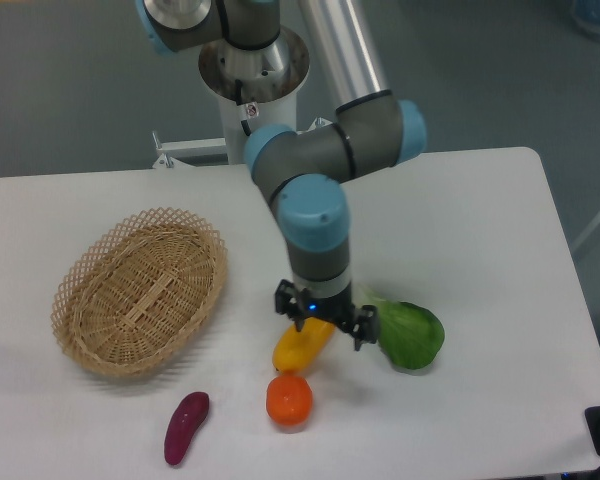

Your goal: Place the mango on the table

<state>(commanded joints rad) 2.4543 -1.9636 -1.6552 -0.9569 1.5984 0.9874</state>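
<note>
The smooth elongated yellow mango [302,344] lies on the large flat white table [480,220], near the front edge at the middle, its upper right end under the black two-finger gripper [326,322]. The gripper hangs straight down from the grey and blue arm, and whether its jaws are spread or pressing the fruit cannot be told from this view. A round orange fruit [289,399] sits just in front of the mango. A green leafy vegetable [404,333] lies just to the right of the gripper. A dark purple oblong vegetable [186,427] rests near the front left, and an oval woven wicker basket [140,289] stands further left.
</note>
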